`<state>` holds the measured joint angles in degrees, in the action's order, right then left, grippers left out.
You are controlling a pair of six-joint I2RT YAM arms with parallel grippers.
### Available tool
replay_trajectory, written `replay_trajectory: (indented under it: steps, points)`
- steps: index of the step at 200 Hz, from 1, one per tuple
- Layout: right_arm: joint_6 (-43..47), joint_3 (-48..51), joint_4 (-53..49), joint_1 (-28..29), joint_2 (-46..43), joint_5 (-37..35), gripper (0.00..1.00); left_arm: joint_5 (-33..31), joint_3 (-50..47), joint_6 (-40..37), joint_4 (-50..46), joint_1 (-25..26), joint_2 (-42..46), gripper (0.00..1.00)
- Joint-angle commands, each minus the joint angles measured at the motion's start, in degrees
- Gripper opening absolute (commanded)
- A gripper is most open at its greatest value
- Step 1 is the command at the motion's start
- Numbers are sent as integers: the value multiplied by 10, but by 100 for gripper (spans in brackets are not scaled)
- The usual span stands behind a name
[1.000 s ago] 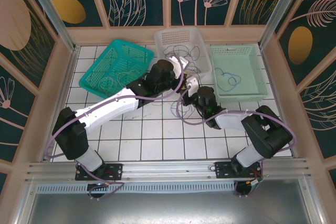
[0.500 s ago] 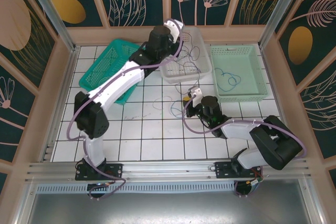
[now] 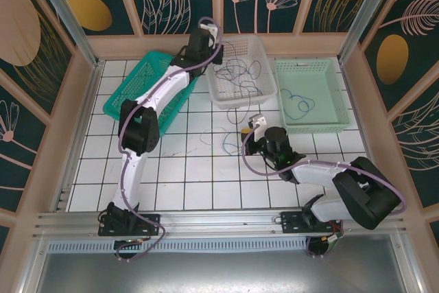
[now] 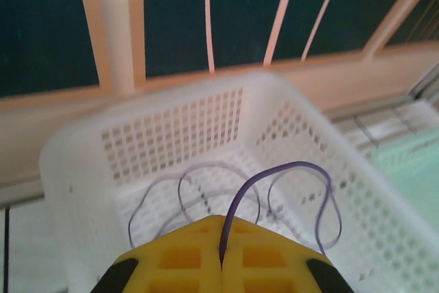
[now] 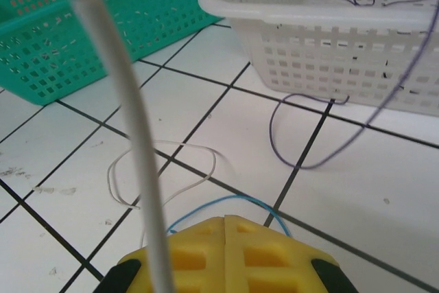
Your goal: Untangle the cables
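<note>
My left gripper [image 3: 210, 32] reaches far back, over the back left corner of the white basket [image 3: 233, 38]. In the left wrist view its yellow fingers [image 4: 221, 221] are shut on a dark purple cable [image 4: 274, 169] that arcs down into the white basket [image 4: 68, 162], where more dark cables [image 3: 236, 73] lie in loops. My right gripper [image 3: 250, 127] is low over the tiles and its jaws [image 5: 225, 219] are shut. A pale grey cable [image 5: 130, 121] rises beside its left finger; I cannot tell whether it is pinched. A blue cable [image 5: 226, 200] curves on the tiles just ahead.
A teal basket [image 3: 137, 90] with thin cables stands at the back left. A mint basket [image 3: 329, 125] at the right holds a blue cable [image 3: 300, 103]. A dark cable [image 5: 302, 165] trails from the white basket [image 5: 329, 22] onto the tiles. Wooden walls enclose the table.
My left arm has swung from mid-table to the back over the white basket, carrying the dark purple cable. The right gripper has shifted slightly forward and stays low.
</note>
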<state>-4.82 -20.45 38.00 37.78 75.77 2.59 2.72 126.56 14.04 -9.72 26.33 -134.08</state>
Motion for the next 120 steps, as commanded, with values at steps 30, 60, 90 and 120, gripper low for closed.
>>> replay_trajectory:
  steps: [30,60,90,120]
  points:
    - [-37,15,-41,-11,-41,-20,0,48,46,30,-25,-2,-62,1]
    - [-61,23,-81,-29,-70,-20,26,61,-21,38,18,-2,-28,0]
    - [-65,11,-134,-38,-117,-32,58,54,-32,32,19,-3,-16,4]
    - [-72,-13,-180,-50,-164,-57,64,41,-20,31,0,-2,-30,10]
